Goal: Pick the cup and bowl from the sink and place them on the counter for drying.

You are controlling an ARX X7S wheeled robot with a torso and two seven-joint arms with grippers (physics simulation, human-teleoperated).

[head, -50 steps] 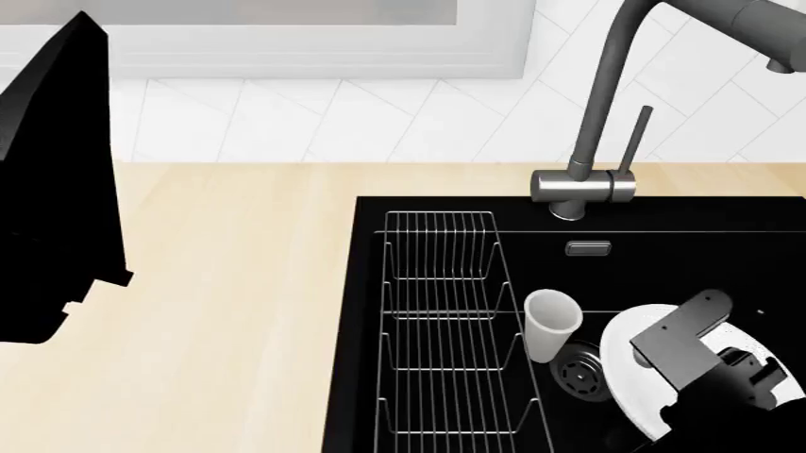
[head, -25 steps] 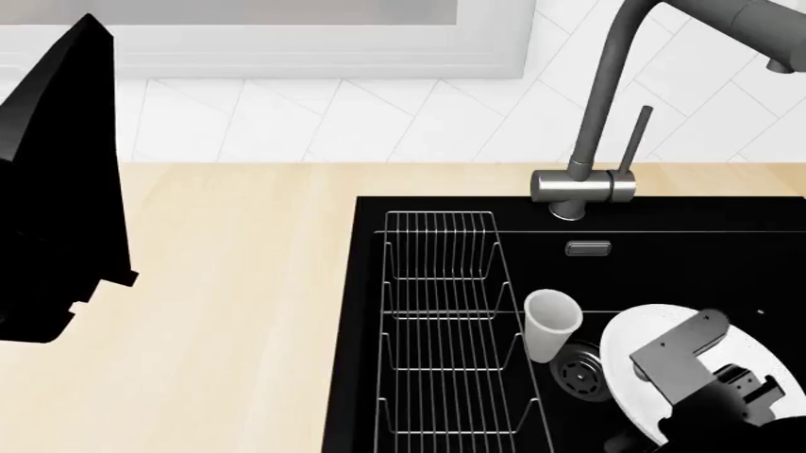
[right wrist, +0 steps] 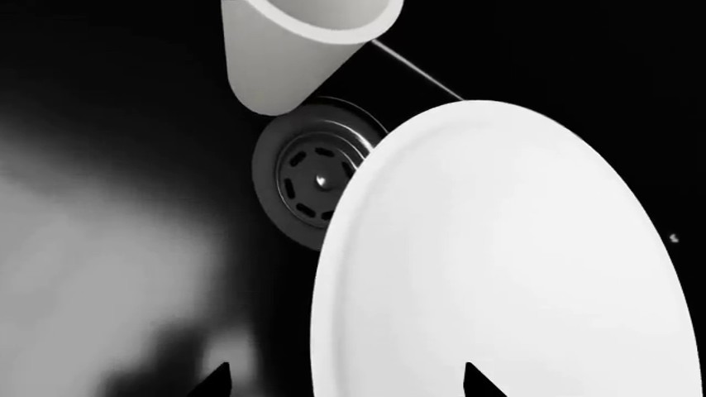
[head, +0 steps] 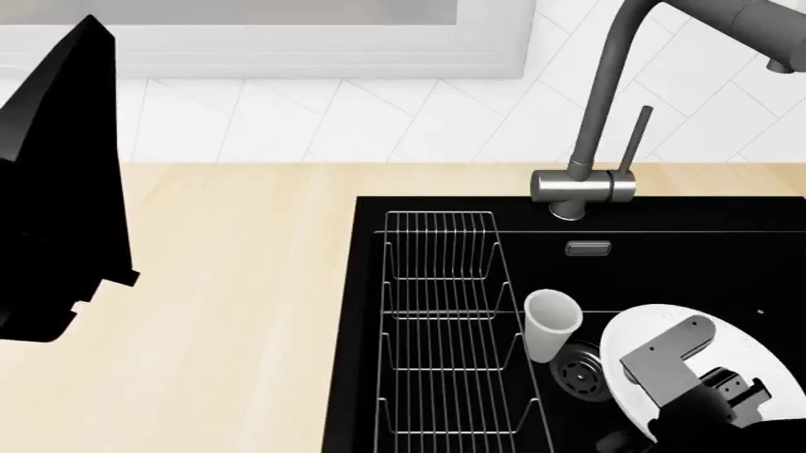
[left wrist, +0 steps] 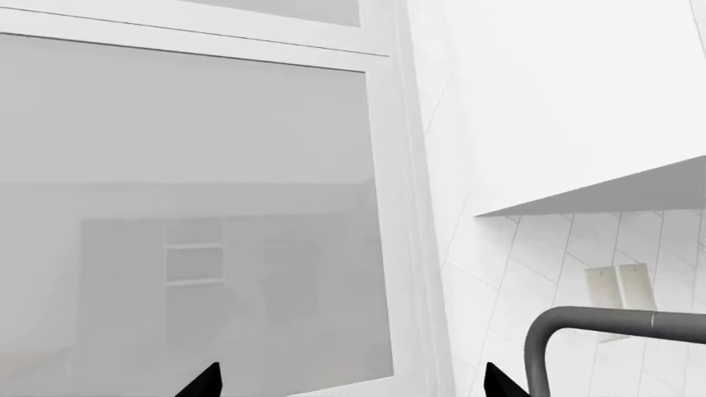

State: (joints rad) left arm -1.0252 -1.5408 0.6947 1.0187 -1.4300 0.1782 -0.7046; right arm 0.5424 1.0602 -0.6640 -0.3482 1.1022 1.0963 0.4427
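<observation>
Since a second ago: right gripper (head: 705, 377) has drawn back toward the near edge of the head view, lower over the bowl (head: 686, 363); left arm (head: 57, 189), cup (head: 550, 324) and bowl unchanged in place.

Bowl: large, white, shallow, plate-like; lies in the sink (head: 705, 255) at its right side, just beside the drain (head: 579, 370). Judged rigid, smooth, probably slippery and breakable; low profile gives little to pinch except the rim. Best hold looks to be the rim edge (right wrist: 331, 273) nearest the drain.

Cup: small white tumbler, upright, between the wire rack (head: 447, 321) and the bowl, next to the drain. Judged light and stiff; tapered wall may slip upward out of a pinch, so a hold across the body below the rim suits.

Right jaws: only two dark tips show in the right wrist view, set apart, holding nothing. Left jaws: tips likewise apart, pointed at the window (left wrist: 188, 207), empty.

Clearances: tap (head: 598, 142) stands behind the basin; rack crowds the cup's left. Counter (head: 226, 311) left of the sink offers broad open room.
</observation>
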